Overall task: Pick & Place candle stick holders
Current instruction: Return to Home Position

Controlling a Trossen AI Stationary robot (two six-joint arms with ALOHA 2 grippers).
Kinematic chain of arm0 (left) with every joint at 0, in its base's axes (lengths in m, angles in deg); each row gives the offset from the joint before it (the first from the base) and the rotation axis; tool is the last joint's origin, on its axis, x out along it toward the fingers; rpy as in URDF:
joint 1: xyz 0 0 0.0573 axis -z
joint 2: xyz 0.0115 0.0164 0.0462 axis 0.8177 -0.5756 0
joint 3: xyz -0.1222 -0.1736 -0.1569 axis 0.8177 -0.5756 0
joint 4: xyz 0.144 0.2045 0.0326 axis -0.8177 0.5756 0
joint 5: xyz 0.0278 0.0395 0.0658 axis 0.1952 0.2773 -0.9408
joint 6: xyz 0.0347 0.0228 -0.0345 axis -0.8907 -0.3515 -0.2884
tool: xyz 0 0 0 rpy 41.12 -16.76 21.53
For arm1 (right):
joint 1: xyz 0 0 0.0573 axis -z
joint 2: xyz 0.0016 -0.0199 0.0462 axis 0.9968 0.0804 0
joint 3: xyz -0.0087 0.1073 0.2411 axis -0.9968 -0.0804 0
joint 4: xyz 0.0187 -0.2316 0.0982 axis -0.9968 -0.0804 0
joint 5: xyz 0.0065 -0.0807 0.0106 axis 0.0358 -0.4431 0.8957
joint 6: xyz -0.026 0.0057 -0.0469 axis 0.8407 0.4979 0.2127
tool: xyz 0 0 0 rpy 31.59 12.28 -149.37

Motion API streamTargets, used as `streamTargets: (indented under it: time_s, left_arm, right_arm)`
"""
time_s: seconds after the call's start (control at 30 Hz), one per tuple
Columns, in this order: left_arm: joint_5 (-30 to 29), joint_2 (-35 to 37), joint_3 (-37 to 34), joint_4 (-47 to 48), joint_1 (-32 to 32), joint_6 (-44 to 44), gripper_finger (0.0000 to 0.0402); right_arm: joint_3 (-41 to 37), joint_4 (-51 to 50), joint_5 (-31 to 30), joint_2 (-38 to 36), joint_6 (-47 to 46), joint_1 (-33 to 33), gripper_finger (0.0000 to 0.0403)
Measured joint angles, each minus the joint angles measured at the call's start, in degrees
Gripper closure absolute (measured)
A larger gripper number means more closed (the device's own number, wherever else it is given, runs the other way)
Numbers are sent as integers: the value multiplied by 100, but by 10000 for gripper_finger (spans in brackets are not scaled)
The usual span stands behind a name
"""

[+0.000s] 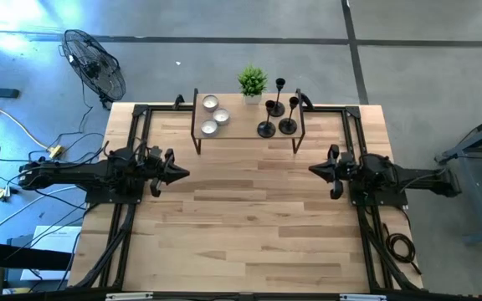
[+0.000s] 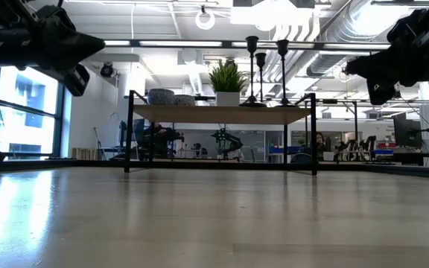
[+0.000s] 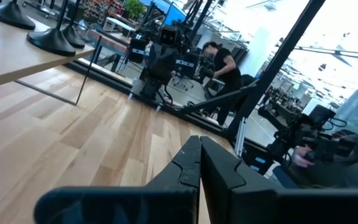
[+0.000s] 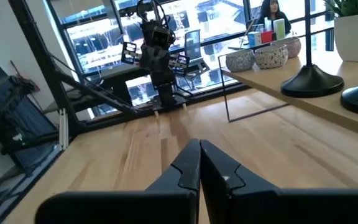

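Candle stick holders (image 1: 266, 129), three of them and all black, stand up straight on the right end of a small wooden shelf (image 1: 241, 132). The shelf sits at the far side of the surface (image 1: 241, 226). The holders are close together, each on its own round foot. Seen from low down, their thin stems reach different heights.

A green plant (image 1: 253, 81) in a white pot stands at the back of the shelf, near the middle. Three little round bowls (image 1: 210, 103) sit on the left end of the shelf.

The left hand (image 1: 184, 174) hangs over the left side of the surface, well away from the shelf. Its two dark fingers (image 3: 188, 165) are pressed together and hold nothing. The right hand (image 1: 313, 170) hangs over the right side of the surface, also well away from the shelf. Its fingers (image 4: 188, 165) are pressed together too, with nothing between them. The two hands point at each other across the bare wood. A black fan (image 1: 94, 63) stands on the floor beyond the left corner.
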Motion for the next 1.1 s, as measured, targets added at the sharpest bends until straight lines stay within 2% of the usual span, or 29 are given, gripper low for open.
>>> streamTargets:
  time_s: [0.6, 1.1]
  left_arm:
    - [-30, 0, 2, 462, 0, 246, 401]
    - [-45, 3, 2, 528, 0, -627, 401]
  right_arm:
    - [-2, 0, -13, 237, 243, -2, 402]
    - [-4, 6, 4, 237, 85, -2, 399]
